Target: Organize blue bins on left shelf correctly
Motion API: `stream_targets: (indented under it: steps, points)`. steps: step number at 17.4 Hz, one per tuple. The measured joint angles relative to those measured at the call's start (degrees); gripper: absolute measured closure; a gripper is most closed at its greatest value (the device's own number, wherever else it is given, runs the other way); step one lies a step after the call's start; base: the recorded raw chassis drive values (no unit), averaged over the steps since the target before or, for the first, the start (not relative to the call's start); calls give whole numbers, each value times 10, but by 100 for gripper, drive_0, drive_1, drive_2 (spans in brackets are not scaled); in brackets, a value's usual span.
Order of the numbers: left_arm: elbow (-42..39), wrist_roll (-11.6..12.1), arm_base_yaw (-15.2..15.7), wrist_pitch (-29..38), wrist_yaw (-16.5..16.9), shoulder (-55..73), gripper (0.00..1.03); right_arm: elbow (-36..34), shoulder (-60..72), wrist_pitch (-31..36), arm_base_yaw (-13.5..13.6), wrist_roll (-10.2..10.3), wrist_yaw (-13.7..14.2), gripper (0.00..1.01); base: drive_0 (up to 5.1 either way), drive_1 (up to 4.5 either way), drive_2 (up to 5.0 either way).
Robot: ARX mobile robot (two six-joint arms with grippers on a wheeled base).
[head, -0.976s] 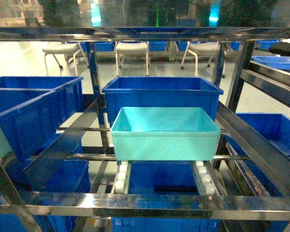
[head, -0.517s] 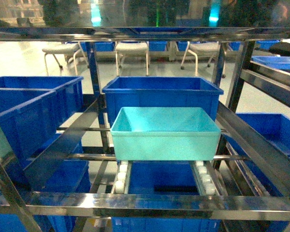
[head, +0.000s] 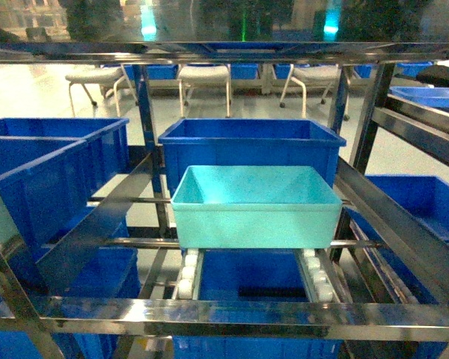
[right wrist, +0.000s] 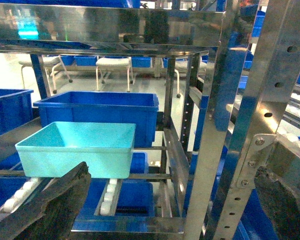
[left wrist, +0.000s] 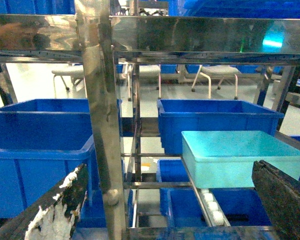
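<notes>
A light turquoise bin (head: 254, 206) sits level on two white roller tracks (head: 315, 275) in the middle bay of the steel left shelf (head: 224, 314). Its back nearly touches a royal-blue crate (head: 251, 146) behind it. It appears empty. Neither gripper shows in the head view. In the left wrist view my left gripper (left wrist: 165, 210) is open in front of the rack, with the turquoise bin (left wrist: 242, 150) ahead to its right. My right gripper (right wrist: 175, 205) is open too, outside the rack, with the turquoise bin (right wrist: 77, 147) ahead to its left. Neither holds anything.
Royal-blue crates (head: 45, 176) fill the left bay, another crate (head: 419, 202) the right bay, and more sit below (head: 251, 277). Slanted steel rails (head: 97, 224) flank the middle bay. An upright post (left wrist: 102, 130) stands close before the left gripper, another post (right wrist: 225, 130) before the right. Chairs (head: 206, 78) stand behind.
</notes>
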Motion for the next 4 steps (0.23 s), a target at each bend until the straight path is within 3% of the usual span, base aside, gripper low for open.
stream_targets:
  steps: [4]
  points:
    - [0, 0, 0, 0, 0, 0, 5, 0, 0, 0, 0, 0, 0, 3, 0, 0, 0]
